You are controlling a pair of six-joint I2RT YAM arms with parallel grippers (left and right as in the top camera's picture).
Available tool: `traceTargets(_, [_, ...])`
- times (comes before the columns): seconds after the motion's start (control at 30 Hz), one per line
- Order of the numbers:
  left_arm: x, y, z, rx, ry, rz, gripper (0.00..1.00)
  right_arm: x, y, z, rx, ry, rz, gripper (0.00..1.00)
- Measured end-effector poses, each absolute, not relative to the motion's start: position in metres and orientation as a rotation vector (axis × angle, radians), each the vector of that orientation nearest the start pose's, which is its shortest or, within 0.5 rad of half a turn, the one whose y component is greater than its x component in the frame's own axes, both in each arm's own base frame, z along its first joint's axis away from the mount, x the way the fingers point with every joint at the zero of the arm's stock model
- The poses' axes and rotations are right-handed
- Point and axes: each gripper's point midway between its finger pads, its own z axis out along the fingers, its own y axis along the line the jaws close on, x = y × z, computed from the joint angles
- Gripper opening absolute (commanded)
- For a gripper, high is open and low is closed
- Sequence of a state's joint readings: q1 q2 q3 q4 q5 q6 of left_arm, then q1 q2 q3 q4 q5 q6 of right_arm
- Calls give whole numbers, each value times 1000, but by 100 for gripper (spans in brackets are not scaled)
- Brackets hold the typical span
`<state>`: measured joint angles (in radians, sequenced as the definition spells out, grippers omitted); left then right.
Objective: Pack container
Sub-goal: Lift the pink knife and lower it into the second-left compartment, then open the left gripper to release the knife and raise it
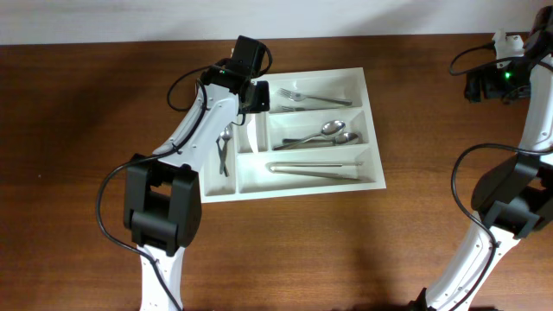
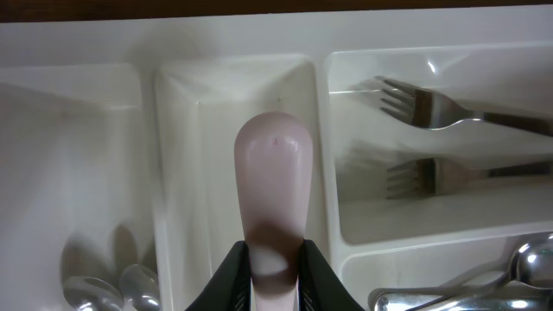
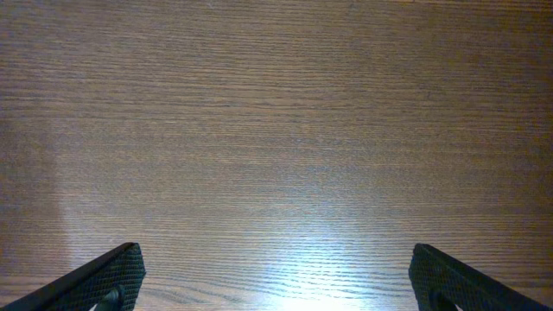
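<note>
Container (image 1: pixel 256 179) under left fingers (image 2: pixel 220 285) tight on a pale pink handle (image 2: pixel 273 173) — right fingers (image 3: pixel 95 281) wide apart

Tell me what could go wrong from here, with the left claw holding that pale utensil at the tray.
1. The left claw grips the pale utensil near its middle, but it may swing or slip on release.
2. It looks close to the divider beside the forks; a tilted drop could leave it resting on that wall instead of in the narrow compartment.
3. Pushing further forward might nudge the tray.
</note>
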<state>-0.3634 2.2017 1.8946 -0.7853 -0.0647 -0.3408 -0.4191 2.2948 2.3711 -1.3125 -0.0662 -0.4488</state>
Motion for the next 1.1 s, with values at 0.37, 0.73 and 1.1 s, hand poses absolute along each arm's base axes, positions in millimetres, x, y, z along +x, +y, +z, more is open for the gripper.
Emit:
traceTargets(0.37, [511, -178, 92, -1, 2661, -116, 23, 475, -199, 158, -57, 2808, -115, 99])
traceTargets(0.73, [514, -176, 94, -8, 2647, -119, 29, 475, -199, 158, -57, 2808, -115, 99])
traceTargets(1.1, [538, -164, 132, 79, 2554, -86, 99, 475, -199, 158, -57, 2807, -115, 99])
